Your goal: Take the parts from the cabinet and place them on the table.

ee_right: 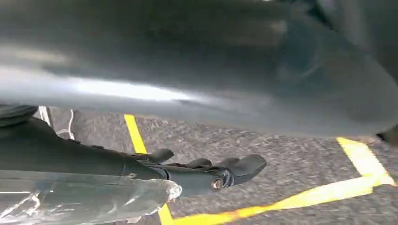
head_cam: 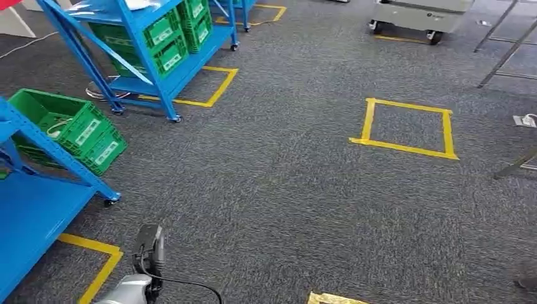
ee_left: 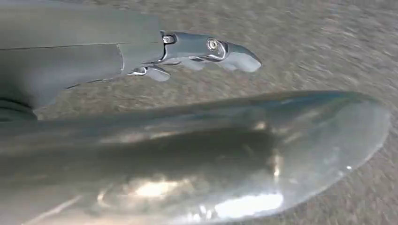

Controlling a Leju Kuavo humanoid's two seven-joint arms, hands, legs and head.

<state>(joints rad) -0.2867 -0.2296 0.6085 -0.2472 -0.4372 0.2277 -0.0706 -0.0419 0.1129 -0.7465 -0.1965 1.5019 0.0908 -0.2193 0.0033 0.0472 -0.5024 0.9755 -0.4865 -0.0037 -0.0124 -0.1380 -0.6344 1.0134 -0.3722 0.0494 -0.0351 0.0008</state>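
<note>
1. While both arms hang low, the left hand (ee_left: 206, 51) is over grey carpet (head_cam: 285, 190), its fingers stretched out and holding nothing.
2. Likewise the right hand (ee_right: 211, 171) is empty, fingers loosely extended above yellow tape (ee_right: 281, 201).
3. Green crates (head_cam: 69, 130) sit on the blue shelf cart (head_cam: 38, 202) at left; their contents cannot be made out.

three blue racks (head_cam: 166, 57) (head_cam: 38, 202), about five green crates (head_cam: 69, 120), five yellow tape squares (head_cam: 408, 126) on the carpet, one grey cart (head_cam: 421, 16).
</note>
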